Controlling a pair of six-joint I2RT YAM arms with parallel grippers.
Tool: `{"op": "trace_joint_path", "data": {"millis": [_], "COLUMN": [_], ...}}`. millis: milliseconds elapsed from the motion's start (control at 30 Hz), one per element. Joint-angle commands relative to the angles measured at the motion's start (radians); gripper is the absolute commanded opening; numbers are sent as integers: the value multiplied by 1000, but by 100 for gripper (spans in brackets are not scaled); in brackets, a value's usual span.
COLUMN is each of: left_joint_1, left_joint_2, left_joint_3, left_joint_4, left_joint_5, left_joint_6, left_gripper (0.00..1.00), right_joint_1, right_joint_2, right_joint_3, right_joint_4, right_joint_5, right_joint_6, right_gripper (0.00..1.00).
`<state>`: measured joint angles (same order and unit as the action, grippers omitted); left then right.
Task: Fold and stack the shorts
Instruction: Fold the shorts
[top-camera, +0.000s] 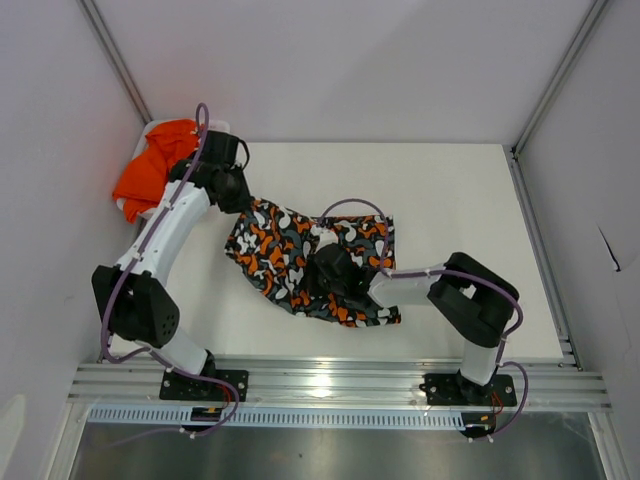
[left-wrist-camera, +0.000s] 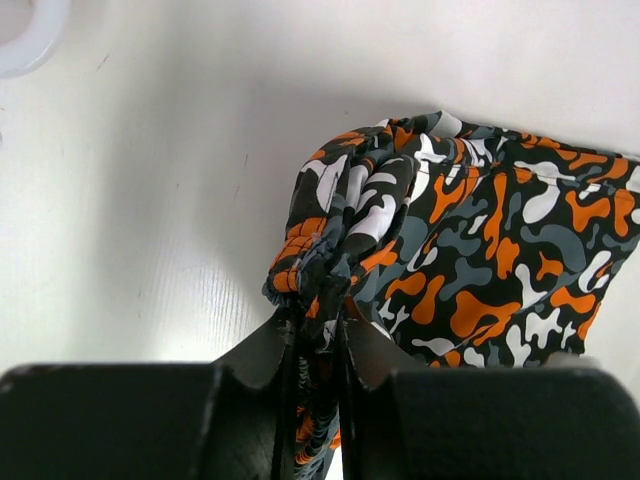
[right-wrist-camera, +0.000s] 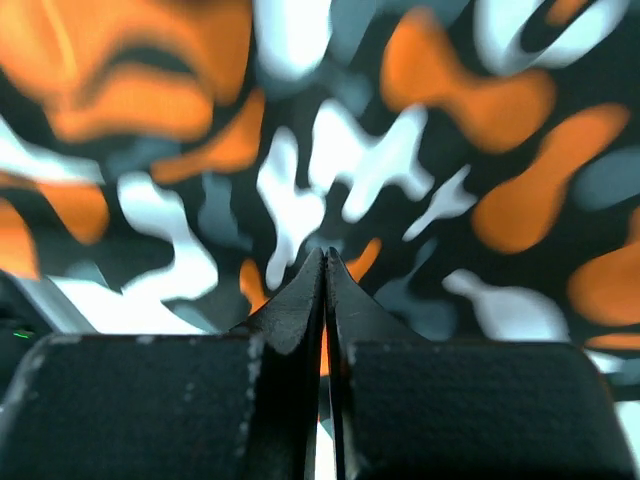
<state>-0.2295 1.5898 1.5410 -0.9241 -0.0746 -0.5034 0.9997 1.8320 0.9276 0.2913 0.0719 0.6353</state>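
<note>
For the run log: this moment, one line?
left gripper shut on patterned shorts | right gripper shut, tips on them | orange shorts far left

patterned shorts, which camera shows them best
Top external: the patterned shorts show almost whole, mostly spread out, with the left end held up off the table. Left wrist shows one bunched end pinched in the left gripper; right wrist shows only blurred close-up fabric.

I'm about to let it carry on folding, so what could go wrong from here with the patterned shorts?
The left gripper pinches only a bunched edge of the patterned shorts, so the cloth may slip out under tension. The right gripper is shut against the fabric mid-panel; whether it holds any is unclear, so a fold could drag the pair crooked.
</note>
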Motion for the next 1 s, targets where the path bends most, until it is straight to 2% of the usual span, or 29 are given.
{"op": "trace_joint_path", "data": {"millis": [0,300,533,700,967], "left_joint_1": [-4,-27,-37,-44,-62], "left_joint_2": [-63,-53,-40,-39,-21], "left_joint_3": [33,56,82,87,113], "left_joint_4": [-27,-51,-74,-78,-87], "left_joint_5": [-11,-34,-54,-59,-68], "left_joint_6": [28,32,32,32,31], "left_gripper": [0,0,0,0,0], "right_joint_1": [-67,-179,-200,-216,-246], "right_joint_2": [-89,2,108,153,168], "right_joint_3": [62,197,274,274,237], "right_joint_4": [2,-66,-61,-27,74], "right_joint_5": [-96,-166,-69,12,42], "right_joint_6": [29,40,61,86,104], "right_gripper": [0,0,0,0,0]}}
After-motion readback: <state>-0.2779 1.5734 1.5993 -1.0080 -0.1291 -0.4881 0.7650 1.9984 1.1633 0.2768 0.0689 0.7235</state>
